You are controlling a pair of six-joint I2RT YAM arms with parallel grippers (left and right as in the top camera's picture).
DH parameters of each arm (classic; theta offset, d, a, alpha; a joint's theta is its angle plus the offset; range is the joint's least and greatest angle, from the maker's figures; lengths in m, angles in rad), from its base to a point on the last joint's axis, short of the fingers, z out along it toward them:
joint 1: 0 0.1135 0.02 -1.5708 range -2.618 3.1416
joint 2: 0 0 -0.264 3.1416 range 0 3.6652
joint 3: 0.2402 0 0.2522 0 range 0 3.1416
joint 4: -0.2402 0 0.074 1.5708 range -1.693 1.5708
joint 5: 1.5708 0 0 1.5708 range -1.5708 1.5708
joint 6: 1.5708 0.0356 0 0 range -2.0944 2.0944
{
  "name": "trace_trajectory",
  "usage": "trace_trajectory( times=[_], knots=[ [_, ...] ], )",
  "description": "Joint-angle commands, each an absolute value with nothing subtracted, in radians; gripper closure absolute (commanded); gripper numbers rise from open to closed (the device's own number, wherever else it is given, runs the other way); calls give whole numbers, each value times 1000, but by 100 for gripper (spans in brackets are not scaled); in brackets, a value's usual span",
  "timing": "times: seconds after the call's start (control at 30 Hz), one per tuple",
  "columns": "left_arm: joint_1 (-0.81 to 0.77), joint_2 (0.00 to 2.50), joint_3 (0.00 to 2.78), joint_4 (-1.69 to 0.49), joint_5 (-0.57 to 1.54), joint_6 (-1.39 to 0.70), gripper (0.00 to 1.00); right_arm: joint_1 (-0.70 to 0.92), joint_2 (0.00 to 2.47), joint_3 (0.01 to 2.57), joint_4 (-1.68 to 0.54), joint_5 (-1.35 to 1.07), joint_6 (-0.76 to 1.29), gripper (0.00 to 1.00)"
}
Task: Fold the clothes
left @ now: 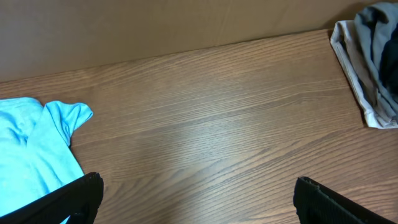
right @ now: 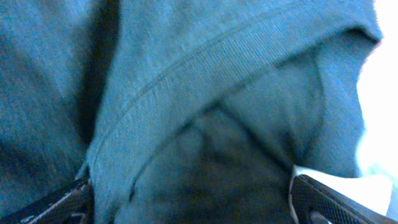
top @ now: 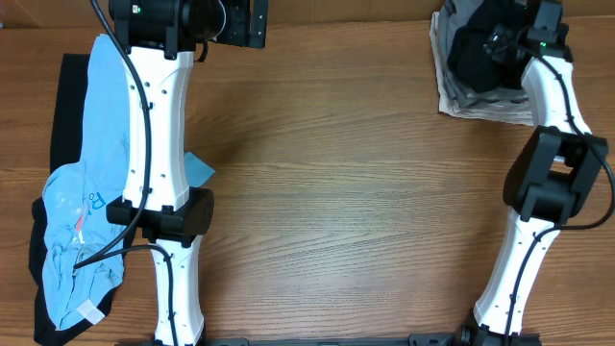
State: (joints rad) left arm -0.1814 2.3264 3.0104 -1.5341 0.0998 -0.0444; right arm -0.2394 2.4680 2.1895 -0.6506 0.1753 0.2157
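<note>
Clothes lay in two places on the desk (top: 356,192). At the left edge, a light blue T-shirt (top: 96,144) with small print was spread lengthwise over a black garment (top: 65,106), whose dark cloth showed along the shirt's outer side and around its crumpled near end. The left arm (top: 159,125) stretched over the shirt's inner edge. A blue corner poked out from under the arm onto bare wood.

At the far right corner sat a pile: a dark garment (top: 471,58) bunched on top of a grey-white one (top: 480,108), whose edges stuck out beneath it. The right arm (top: 553,91) reached over this pile.

The left fingers (left: 74,199) stood wide apart above bare desk, holding nothing; the blue shirt's sleeve lay to one side of them and the pile well beyond.

The right fingers (right: 329,199) were also spread wide, just over the dark garment. Its cloth and a stitched hem filled the wrist view between them. They had not closed on it, and whether they touched it could not be told.
</note>
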Motion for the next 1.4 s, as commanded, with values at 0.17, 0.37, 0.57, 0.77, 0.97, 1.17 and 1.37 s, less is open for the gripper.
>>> trace_trajectory(
  times=[0.17,0.37,0.57,0.77,0.97,1.17,1.37],
  knots=[
    [-178,2323,3012,-1534,93,-22,0,-260,2054,2419,-956,39,210,0],
    [-178,2323,3012,-1534,93,-22,0,-257,1801,2442,-1023,31,210,0],
    [-178,2323,3012,-1534,93,-22,0,-257,1664,2442,-1024,31,210,0],
    [-178,2323,3012,-1534,93,-22,0,-258,1627,2442,-1075,86,209,0],
    [-178,2323,3012,-1534,93,-22,0,-255,1636,2439,-1267,86,210,0],
    [-178,2323,3012,-1534,93,-22,0,-171,1591,2405,-1291,104,210,0],
    [-178,2323,3012,-1534,93,-22,0,-81,1461,2175,-1169,104,210,0]
  ],
)
